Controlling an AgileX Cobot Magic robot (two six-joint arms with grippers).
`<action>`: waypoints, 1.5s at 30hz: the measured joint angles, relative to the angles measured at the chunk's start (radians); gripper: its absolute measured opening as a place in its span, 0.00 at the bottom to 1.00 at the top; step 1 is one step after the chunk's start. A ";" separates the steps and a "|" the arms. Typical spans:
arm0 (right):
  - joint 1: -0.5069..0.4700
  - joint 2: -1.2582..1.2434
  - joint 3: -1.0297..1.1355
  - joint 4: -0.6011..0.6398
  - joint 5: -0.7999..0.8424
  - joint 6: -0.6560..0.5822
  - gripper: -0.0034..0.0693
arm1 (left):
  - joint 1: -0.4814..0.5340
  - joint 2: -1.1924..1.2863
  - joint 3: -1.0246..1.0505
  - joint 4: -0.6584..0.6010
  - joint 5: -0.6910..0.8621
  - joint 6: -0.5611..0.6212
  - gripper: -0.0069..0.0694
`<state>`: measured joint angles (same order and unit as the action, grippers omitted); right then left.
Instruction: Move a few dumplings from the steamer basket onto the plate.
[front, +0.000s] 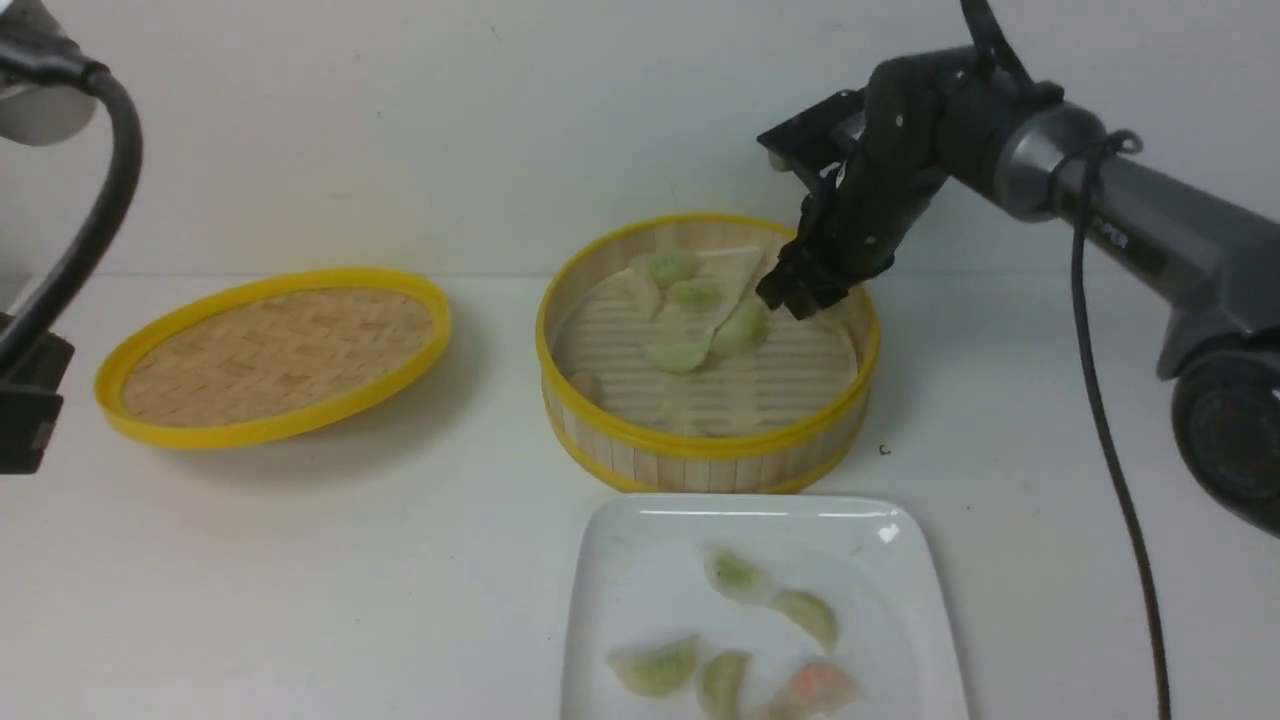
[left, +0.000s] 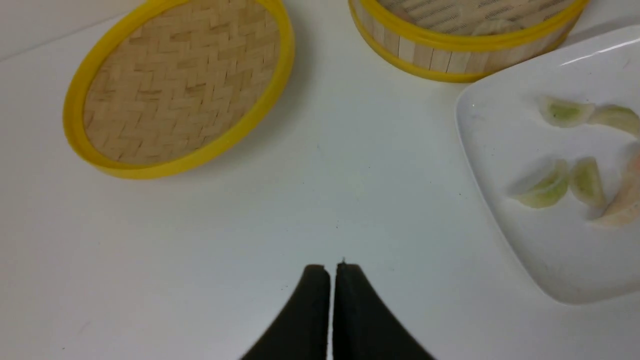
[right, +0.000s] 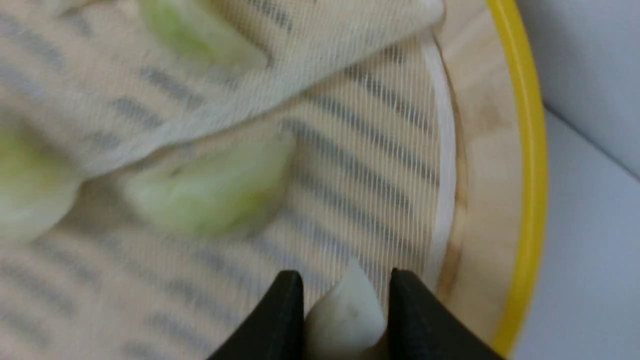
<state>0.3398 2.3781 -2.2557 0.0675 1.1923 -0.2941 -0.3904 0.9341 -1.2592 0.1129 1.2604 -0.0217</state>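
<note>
The steamer basket (front: 705, 445) stands mid-table and holds several pale green dumplings (front: 742, 328) on a mesh liner. My right gripper (front: 790, 295) is over the basket's right rear, just above the liner, shut on a whitish dumpling (right: 345, 315) that sits between its black fingers (right: 285, 315). Another green dumpling (right: 210, 192) lies on the liner beyond it. The white plate (front: 640, 560) lies in front of the basket with several dumplings (front: 735, 575) on it, one of them pinkish-orange (front: 815, 688). My left gripper (left: 332, 267) is shut and empty above the bare table, left of the plate (left: 495, 165).
The flat woven yellow-rimmed lid (front: 275, 355) lies tilted to the left of the basket and also shows in the left wrist view (left: 177, 85). The basket's yellow rim (right: 527, 165) is close beside my right gripper. A white wall stands behind the table.
</note>
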 joint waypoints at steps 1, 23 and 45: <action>0.000 -0.025 -0.019 0.001 0.026 0.008 0.32 | 0.000 0.000 0.000 0.001 0.000 0.000 0.08; 0.120 -0.988 1.258 0.289 -0.274 0.071 0.32 | 0.000 0.002 0.001 -0.132 -0.011 0.000 0.08; 0.120 -0.968 1.183 0.226 -0.269 0.178 0.54 | 0.000 0.002 0.001 -0.150 0.000 0.022 0.08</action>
<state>0.4597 1.4105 -1.0723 0.2936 0.9229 -0.1165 -0.3904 0.9357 -1.2580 -0.0375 1.2603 0.0000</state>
